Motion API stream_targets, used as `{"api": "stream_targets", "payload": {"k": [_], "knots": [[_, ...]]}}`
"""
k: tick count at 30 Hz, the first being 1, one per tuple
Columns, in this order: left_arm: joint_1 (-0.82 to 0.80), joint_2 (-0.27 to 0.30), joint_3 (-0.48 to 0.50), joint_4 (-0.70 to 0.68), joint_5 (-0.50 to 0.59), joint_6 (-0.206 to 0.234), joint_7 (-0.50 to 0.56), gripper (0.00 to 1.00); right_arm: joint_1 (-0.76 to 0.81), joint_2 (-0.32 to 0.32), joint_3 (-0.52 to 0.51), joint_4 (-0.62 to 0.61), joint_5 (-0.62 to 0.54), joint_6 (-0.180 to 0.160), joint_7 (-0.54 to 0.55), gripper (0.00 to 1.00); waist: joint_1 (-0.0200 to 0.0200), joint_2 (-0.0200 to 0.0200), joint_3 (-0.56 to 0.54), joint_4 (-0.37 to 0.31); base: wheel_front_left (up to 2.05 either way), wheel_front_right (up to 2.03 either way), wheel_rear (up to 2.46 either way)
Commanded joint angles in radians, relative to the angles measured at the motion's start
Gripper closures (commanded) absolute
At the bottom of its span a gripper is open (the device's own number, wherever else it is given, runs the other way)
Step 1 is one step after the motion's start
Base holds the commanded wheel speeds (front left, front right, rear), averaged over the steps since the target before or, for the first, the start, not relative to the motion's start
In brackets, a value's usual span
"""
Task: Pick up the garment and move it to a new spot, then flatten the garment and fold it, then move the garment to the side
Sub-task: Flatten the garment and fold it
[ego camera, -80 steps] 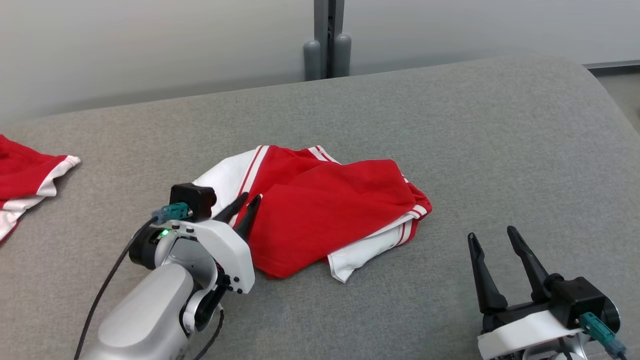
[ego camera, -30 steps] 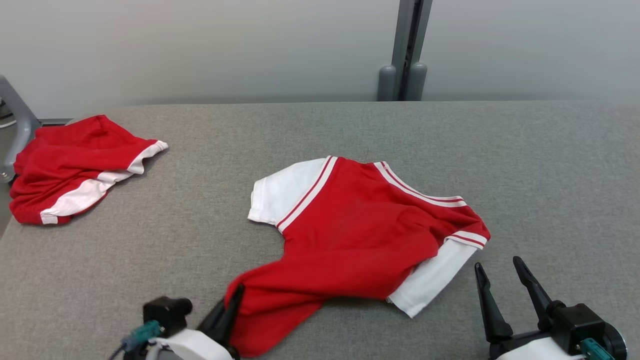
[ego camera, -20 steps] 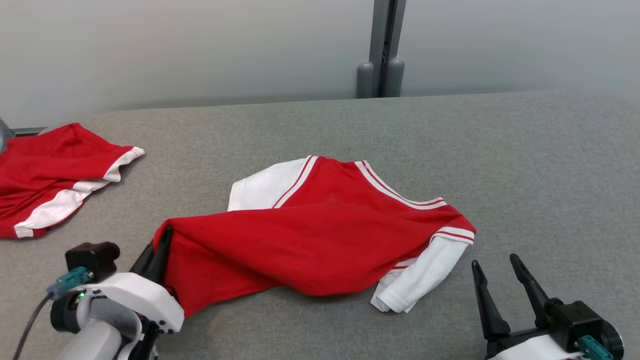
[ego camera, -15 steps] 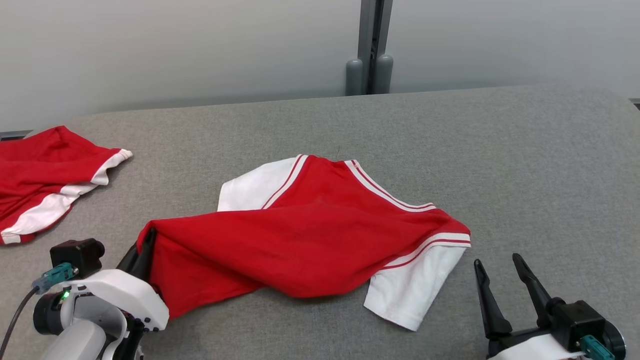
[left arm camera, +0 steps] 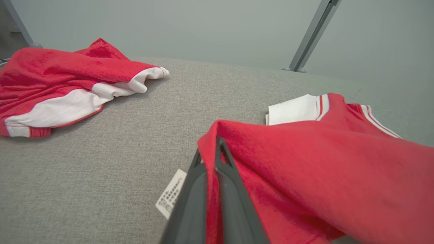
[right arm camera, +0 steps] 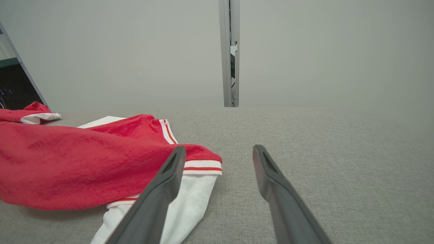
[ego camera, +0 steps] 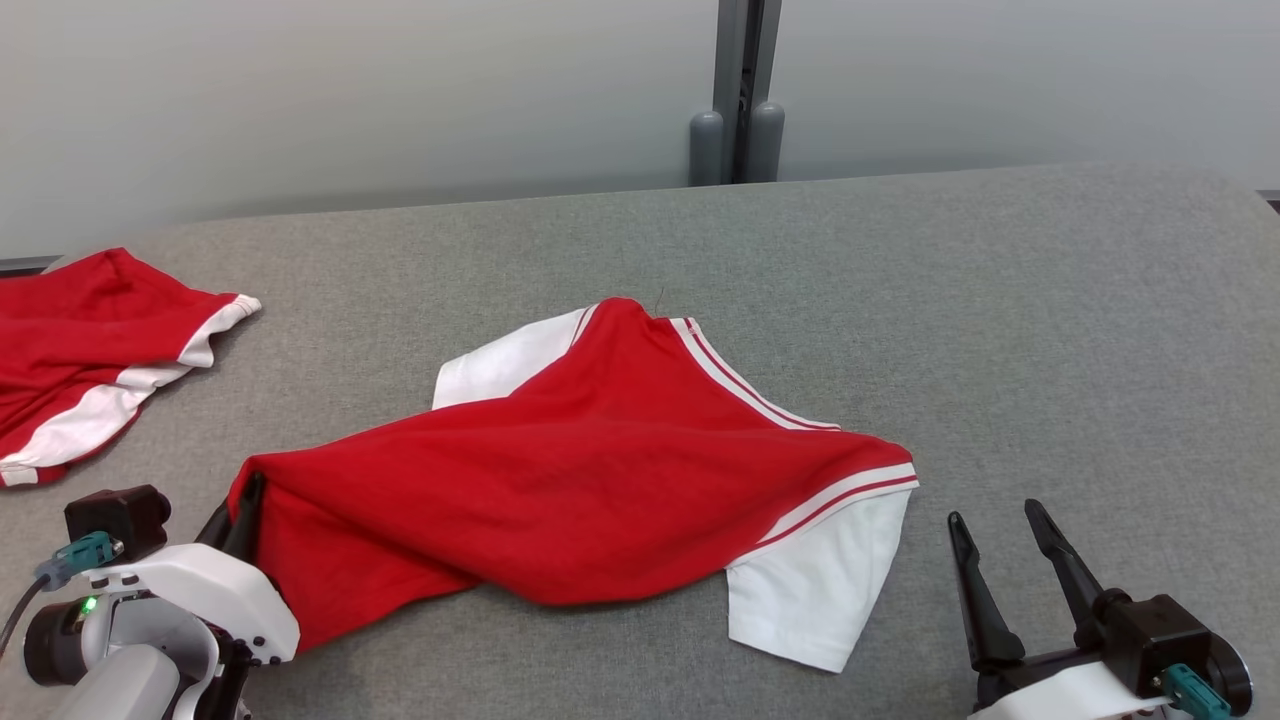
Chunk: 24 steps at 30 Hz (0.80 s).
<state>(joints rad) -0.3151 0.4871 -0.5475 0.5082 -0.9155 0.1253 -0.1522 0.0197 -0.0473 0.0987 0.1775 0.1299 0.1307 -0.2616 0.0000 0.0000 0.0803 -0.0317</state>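
Head view — red garment [ego camera: 570, 490], white sleeves, lies stretched, rumpled.

We saw the red short-sleeved fabric shirt with white sleeves [ego camera: 560, 480] stretched slantwise across the middle of the grey fabric bench [ego camera: 1000, 300], its hem corner raised toward the near left corner, one sleeve flat by the near edge.

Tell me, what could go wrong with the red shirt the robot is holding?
1. The left end effector pinches just one edge of the red and white cloth shirt, so the cloth might slip out.
2. The right end effector is open and empty beside the white sleeve, so a one-sided pull may leave the shirt twisted.
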Motion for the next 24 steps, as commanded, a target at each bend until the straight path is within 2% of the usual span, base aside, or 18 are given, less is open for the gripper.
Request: {"api": "stream_targets", "payload": {"k": [1,2,3,4,5,8,11,12,13,14,17,24], "knots": [[-0.008,0.002,0.003,0.010,-0.002,-0.001,-0.010,1.00,-0.003,-0.006,-0.004,0.002,-0.002,0.000,-0.005,0.00,0.0000,0.0000,-0.001,0.003,0.00,0.00,0.00],[-0.008,0.001,0.003,0.015,-0.001,-0.002,-0.012,1.00,-0.001,-0.006,-0.004,0.002,-0.002,0.000,-0.005,0.00,0.0000,0.0000,-0.001,0.004,0.00,0.00,0.00],[-0.007,0.000,0.003,0.019,-0.001,0.002,-0.017,0.85,0.001,-0.006,-0.002,0.003,-0.001,0.000,-0.005,0.00,0.0000,0.0000,-0.002,0.005,0.00,0.00,0.00],[-0.006,-0.001,0.006,0.020,0.000,0.007,-0.021,0.25,0.001,-0.006,0.000,0.004,-0.001,0.000,-0.005,0.00,0.0000,0.0000,-0.004,0.005,0.00,0.00,0.00],[0.001,-0.002,0.008,0.020,-0.004,0.016,-0.018,0.00,0.001,-0.006,0.004,0.005,-0.001,0.000,-0.005,0.00,0.0000,0.0000,-0.006,0.002,0.00,0.00,0.00],[0.025,-0.004,0.010,-0.012,-0.011,0.034,-0.016,0.00,-0.001,-0.006,0.010,0.006,0.004,0.000,-0.005,0.00,0.0000,0.0000,-0.013,-0.009,0.00,0.00,0.00],[0.084,-0.033,-0.005,-0.144,-0.050,0.023,0.016,0.00,0.002,-0.006,0.007,0.002,0.011,0.000,-0.005,0.00,0.0000,0.0000,-0.019,-0.022,0.00,0.00,0.00],[0.129,-0.019,-0.026,-0.240,-0.045,0.046,0.047,0.00,0.003,-0.006,0.015,0.000,0.011,0.000,-0.005,0.00,0.0000,0.0000,-0.013,-0.034,0.00,0.00,0.00],[0.129,-0.019,-0.026,-0.240,-0.045,0.046,0.047,0.00,0.003,-0.006,0.015,0.000,0.011,0.000,-0.005,0.00,0.0000,0.0000,-0.013,-0.034,0.00,0.00,0.00],[0.153,-0.029,-0.029,-0.296,-0.061,0.058,0.056,0.00,0.003,-0.006,0.017,-0.001,0.012,0.000,-0.005,0.00,0.0000,0.0000,-0.009,-0.039,0.00,0.00,0.00],[0.237,-0.037,-0.052,-0.398,-0.083,0.108,0.094,0.00,-0.005,-0.006,0.014,-0.005,0.019,0.000,-0.005,0.00,0.0000,0.0000,0.005,-0.062,0.00,0.00,0.00],[0.364,-0.010,-0.008,-0.425,-0.113,0.233,0.089,0.00,-0.014,-0.006,0.008,-0.007,0.018,0.000,-0.005,0.00,0.0000,0.0000,0.034,-0.108,0.00,0.00,0.00]]}}
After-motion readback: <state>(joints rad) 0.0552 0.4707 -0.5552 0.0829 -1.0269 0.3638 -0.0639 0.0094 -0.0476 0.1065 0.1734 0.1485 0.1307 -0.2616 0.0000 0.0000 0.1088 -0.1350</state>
